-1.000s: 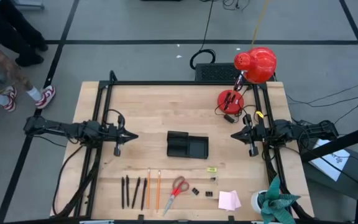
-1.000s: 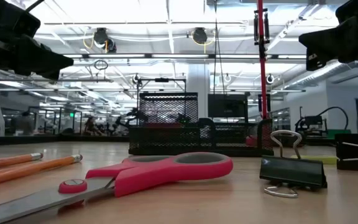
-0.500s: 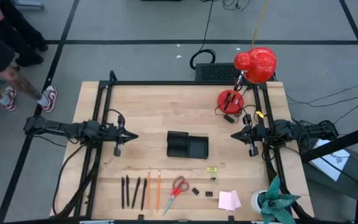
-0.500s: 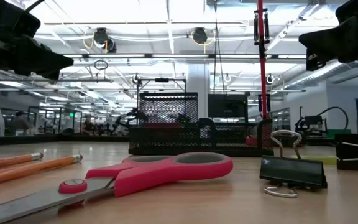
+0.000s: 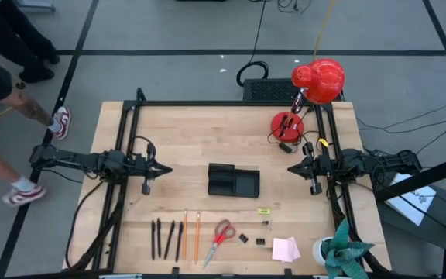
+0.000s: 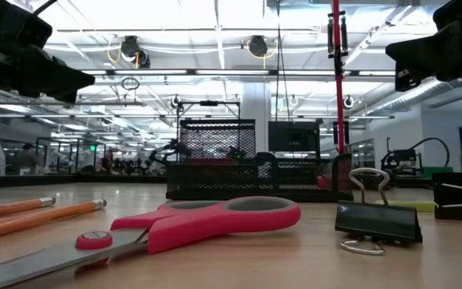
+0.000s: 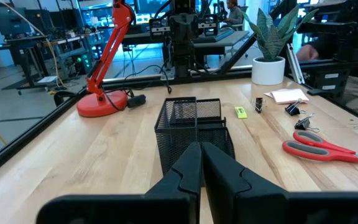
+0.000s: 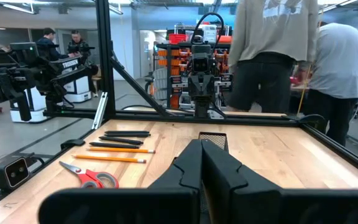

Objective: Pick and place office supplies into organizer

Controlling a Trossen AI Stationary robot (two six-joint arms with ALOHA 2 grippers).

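The black mesh organizer [image 5: 233, 180] stands on the table's middle, also seen in the left wrist view [image 7: 193, 127] and the low view [image 6: 255, 172]. Along the near edge lie black pens [image 5: 161, 239], orange pencils [image 5: 190, 235], red-handled scissors [image 5: 221, 235], black clips [image 5: 244, 238], a yellow piece [image 5: 263, 211] and a pink pad [image 5: 285, 249]. My left gripper [image 5: 167, 169] hovers shut left of the organizer, pointing at it [image 7: 199, 144]. My right gripper [image 5: 290, 169] hovers shut to its right [image 8: 201, 142]. Neither touches anything.
A red lamp's base [image 5: 287, 124] stands at the far right, its head [image 5: 320, 80] beyond the table edge. A plant in a white pot sits at the near right corner. A black frame [image 5: 207, 103] borders the table. People stand beyond the left edge.
Both arms and all supplies have kept still. A person beyond the table's left edge has stepped toward the near side.
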